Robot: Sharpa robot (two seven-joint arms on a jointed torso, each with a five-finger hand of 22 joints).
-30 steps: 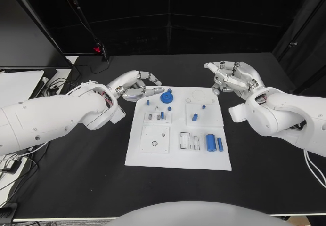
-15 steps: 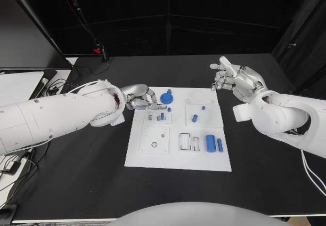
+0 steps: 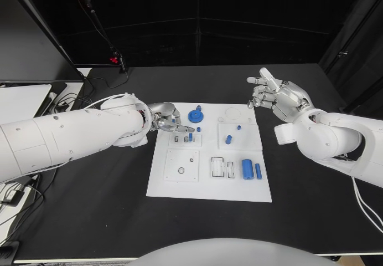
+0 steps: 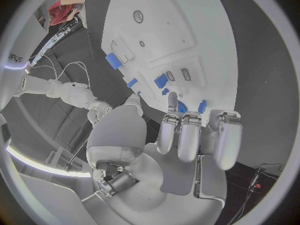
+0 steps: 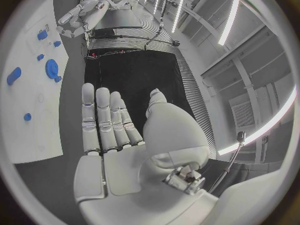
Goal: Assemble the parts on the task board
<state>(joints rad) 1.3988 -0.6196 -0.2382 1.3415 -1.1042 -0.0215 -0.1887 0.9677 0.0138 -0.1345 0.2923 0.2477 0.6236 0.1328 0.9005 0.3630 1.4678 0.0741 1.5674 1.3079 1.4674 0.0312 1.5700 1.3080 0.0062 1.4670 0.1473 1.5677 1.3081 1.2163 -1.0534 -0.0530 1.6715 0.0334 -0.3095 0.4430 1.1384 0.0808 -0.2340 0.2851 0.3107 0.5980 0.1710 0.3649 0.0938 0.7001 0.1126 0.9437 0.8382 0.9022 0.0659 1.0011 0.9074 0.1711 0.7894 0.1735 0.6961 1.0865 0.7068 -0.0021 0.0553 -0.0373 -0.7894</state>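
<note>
A white task board lies mid-table, holding small blue parts: a round gear near its far edge, a cylinder beside empty recesses toward the near right. The left hand hovers over the board's far-left corner, fingers curled, whether holding anything I cannot tell. The right hand is raised beyond the far-right corner, fingers extended, empty.

You've got a black table w/ black curtains behind it. Dark monitor stands at far left corner, small red light by its base. Cables trail off the left edge. Ceiling strip lights overhead.
</note>
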